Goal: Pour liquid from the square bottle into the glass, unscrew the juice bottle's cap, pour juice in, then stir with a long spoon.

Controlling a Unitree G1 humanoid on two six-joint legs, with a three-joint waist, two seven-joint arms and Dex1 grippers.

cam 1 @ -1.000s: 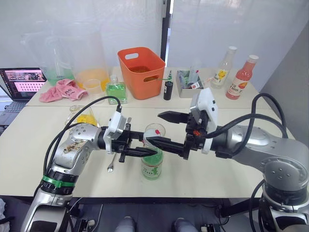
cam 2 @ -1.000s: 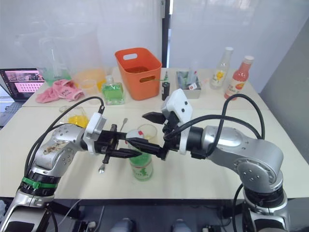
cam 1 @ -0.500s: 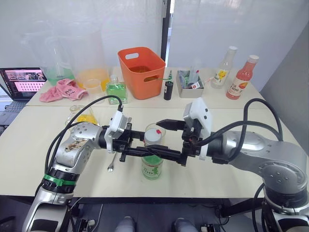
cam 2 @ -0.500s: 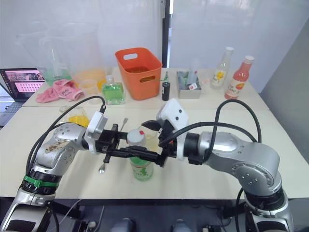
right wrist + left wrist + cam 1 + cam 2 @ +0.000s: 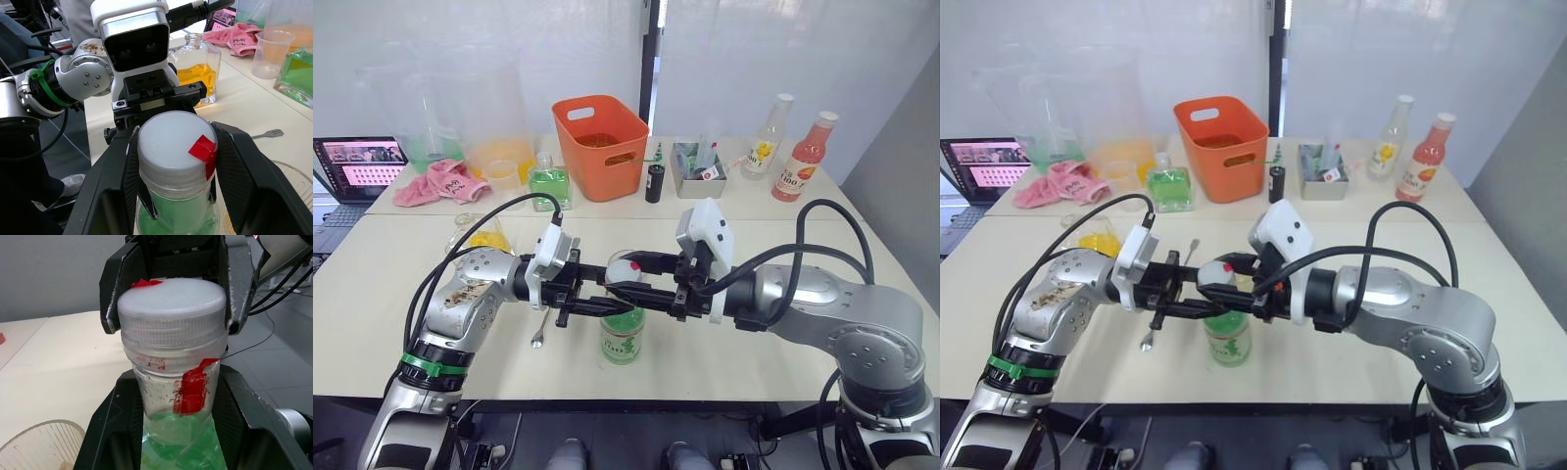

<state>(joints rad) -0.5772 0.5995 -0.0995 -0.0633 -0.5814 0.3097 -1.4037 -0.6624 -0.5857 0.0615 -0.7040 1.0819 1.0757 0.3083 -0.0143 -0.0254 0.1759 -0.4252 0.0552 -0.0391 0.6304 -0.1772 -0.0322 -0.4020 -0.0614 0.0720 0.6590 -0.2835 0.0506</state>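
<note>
Right now the right gripper [image 5: 173, 196] has its two black fingers around the white cap [image 5: 172, 142], one on each side and pressed against it. From the opposite side the left gripper [image 5: 171, 431] is clamped on the neck of the juice bottle [image 5: 622, 333], just under the cap, with its fingers on either side of the clear plastic. The bottle stands upright on the pale table [image 5: 372, 304], near the front edge, pale green liquid showing inside it. Just behind it sits the glass [image 5: 625, 260], and the long spoon [image 5: 540, 328] lies flat on the table under the left arm. Further to the robot's left is the square bottle [image 5: 195, 68] with orange liquid. At the back of the table are an orange bin [image 5: 599, 145], a pink cloth [image 5: 438, 182] and two more bottles [image 5: 783, 147].
</note>
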